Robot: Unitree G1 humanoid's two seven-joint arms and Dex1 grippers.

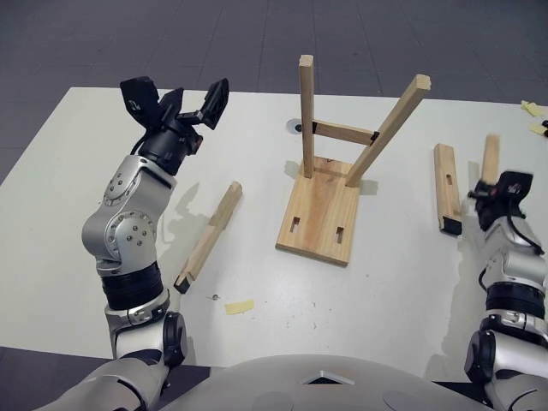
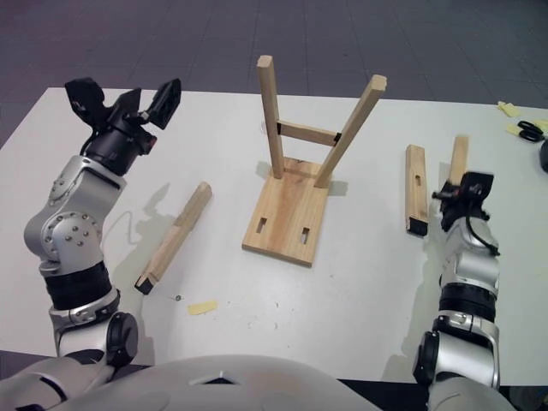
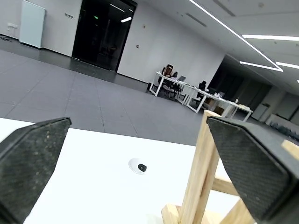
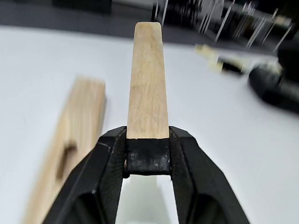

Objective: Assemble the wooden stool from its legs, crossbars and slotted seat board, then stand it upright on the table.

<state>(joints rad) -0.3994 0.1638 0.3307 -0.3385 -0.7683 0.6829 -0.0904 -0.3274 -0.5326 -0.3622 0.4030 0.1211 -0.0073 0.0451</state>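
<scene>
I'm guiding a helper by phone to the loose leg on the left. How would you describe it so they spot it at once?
Find the seat board lying flat in the middle, two legs standing up from it. To its left, the loose leg lies alone, slanted, its dark end nearest the robot. The other leg and a thinner stick are right of the board, together.

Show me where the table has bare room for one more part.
Free: between the left loose leg and the seat board; also the near edge before that board, past the tape scrap. Crowded: the right side, where the right loose leg lies beside the right gripper and its bar.
</scene>
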